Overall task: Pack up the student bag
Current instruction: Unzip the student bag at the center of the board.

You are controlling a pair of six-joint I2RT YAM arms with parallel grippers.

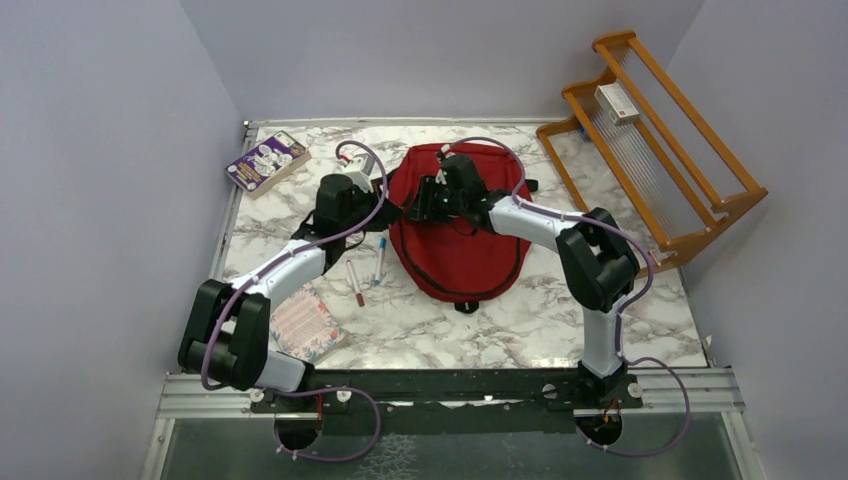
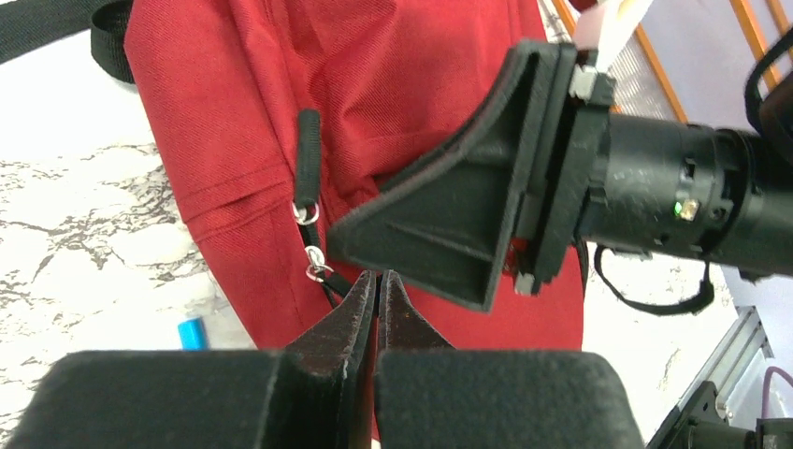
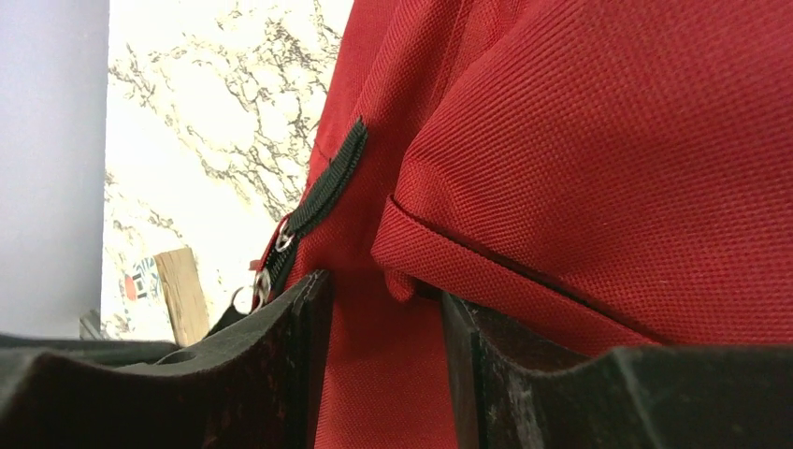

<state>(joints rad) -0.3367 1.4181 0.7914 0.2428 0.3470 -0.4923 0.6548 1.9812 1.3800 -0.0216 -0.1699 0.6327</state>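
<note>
**Opening the backpack: zip not yet drawn**

The marble desk (image 1: 480, 330) carries the red backpack (image 1: 460, 255), which lies flat in the upper middle of the overhead view. It looks zipped shut, so nothing is packed yet, and the step in hand appears to be getting it open. A purple book (image 1: 267, 160) lies at the upper left and a flowered notebook (image 1: 305, 325) at the lower left. Both arms meet at the backpack's upper left edge.

The right gripper (image 3: 383, 290) is grasping a fold of the red cloth, which fills the gap between its jaws. The left gripper (image 2: 377, 281) is clenched tight just to the left of that. Two pens (image 1: 366, 272) lie between the notebook and the backpack.

Smallest are the two zip pulls (image 2: 307, 154), one above the other on the backpack's side. The lower pull's black tab runs right to the left gripper's tips. I cannot tell whether it is truly pinched.

The next move likely calls for a sure hold on that tab. It should then be drawn along the zip's own line while the right gripper holds the cloth taut. Otherwise the soft backpack may simply drag.
</note>
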